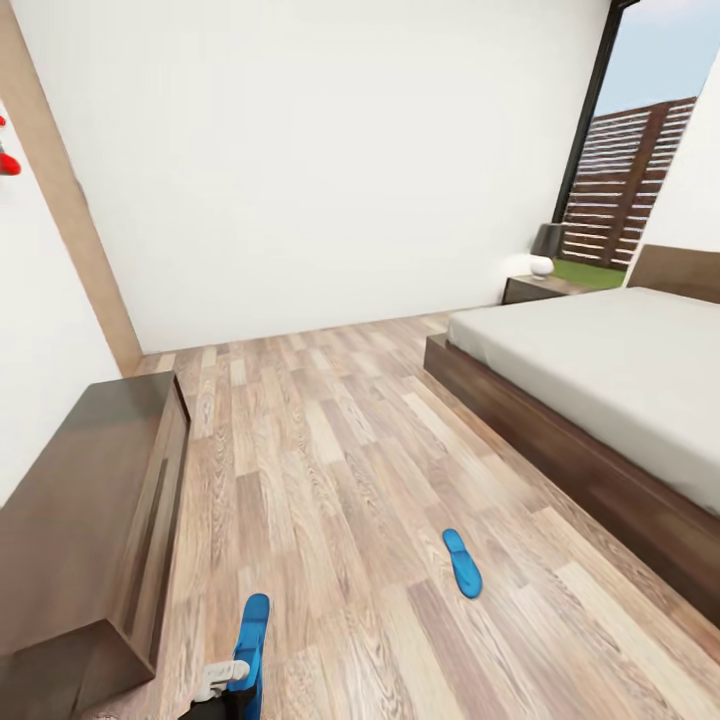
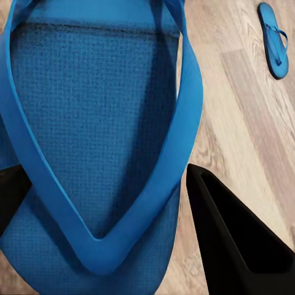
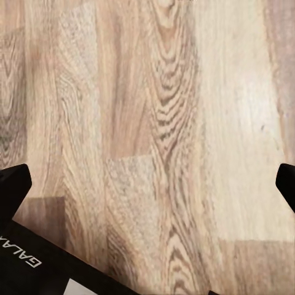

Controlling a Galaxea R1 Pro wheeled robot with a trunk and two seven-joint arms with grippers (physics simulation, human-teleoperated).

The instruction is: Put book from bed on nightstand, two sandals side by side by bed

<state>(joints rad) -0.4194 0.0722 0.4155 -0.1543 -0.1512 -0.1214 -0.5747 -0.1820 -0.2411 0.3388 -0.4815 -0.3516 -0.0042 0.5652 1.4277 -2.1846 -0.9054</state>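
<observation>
One bright blue sandal point(image 2: 92, 123) lies lengthwise between the black fingers point(image 2: 233, 246) of my left gripper point(image 2: 104, 175), whose jaws press on its two edges. In the head view this sandal point(image 1: 253, 630) sticks forward from the left gripper point(image 1: 225, 685) at the bottom edge. The other sandal point(image 1: 462, 563) point(image 2: 274, 40) lies flat on the wood floor, about a sandal's length from the bed's point(image 1: 600, 370) dark frame. A nightstand point(image 1: 535, 288) with a lamp stands beyond the bed. My right gripper point(image 3: 147, 184) hangs open over bare floorboards. The book is out of view.
A long low dark-brown bench point(image 1: 90, 500) runs along the left wall, close to my left arm. Wood floor point(image 1: 330, 430) spreads between bench and bed. A glass door point(image 1: 620, 170) opens to a fence behind the nightstand.
</observation>
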